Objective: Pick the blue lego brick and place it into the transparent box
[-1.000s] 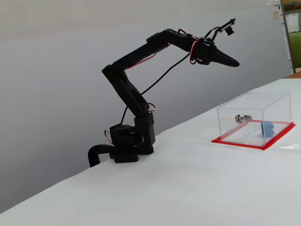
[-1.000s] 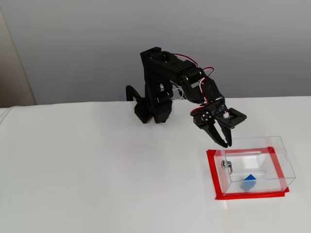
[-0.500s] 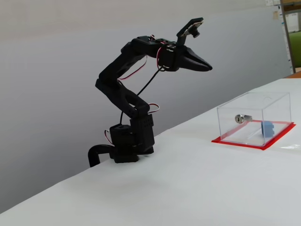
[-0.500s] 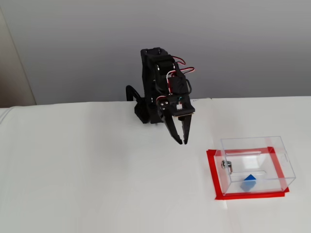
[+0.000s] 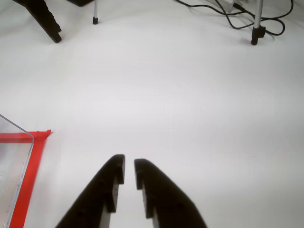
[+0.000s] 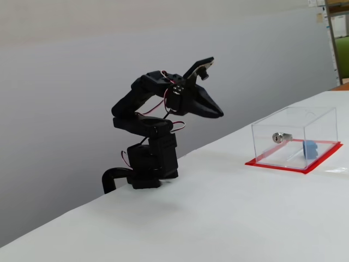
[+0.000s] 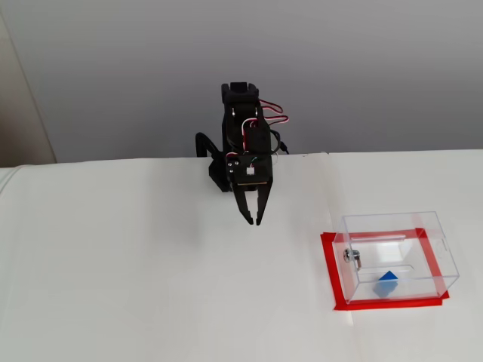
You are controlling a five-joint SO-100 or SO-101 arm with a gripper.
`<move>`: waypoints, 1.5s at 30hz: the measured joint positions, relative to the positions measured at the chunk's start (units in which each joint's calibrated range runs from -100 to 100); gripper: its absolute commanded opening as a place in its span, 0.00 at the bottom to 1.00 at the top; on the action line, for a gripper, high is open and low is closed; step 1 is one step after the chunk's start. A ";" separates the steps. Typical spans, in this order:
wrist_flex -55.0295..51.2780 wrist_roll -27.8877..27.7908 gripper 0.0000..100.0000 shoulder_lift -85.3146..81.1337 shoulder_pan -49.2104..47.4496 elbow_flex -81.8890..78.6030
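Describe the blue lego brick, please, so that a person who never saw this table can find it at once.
On the white table stands a transparent box on a red-edged base, to the right of the black arm in a fixed view. The blue lego brick lies inside it, near the front wall. It is the only blue thing; the silver lock cylinder on the box's left wall is metal.

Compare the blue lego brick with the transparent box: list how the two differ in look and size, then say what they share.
Colour: the blue lego brick is opaque bright blue; the transparent box is clear, on a red-edged base.
Size: the brick is far smaller than the box.
Fittings: the box carries a silver lock cylinder on one wall; the brick has none.
Shared: both are blocky, and the brick sits inside the box.
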State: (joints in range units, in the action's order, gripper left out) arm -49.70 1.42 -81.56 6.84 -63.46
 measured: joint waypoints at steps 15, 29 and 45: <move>7.54 0.15 0.02 -17.59 4.38 -29.83; 7.37 0.20 0.02 -17.67 4.59 -35.04; -1.20 0.15 0.02 -17.67 4.59 -35.04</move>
State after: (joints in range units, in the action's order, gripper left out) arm -50.90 1.56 -99.24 11.43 -98.50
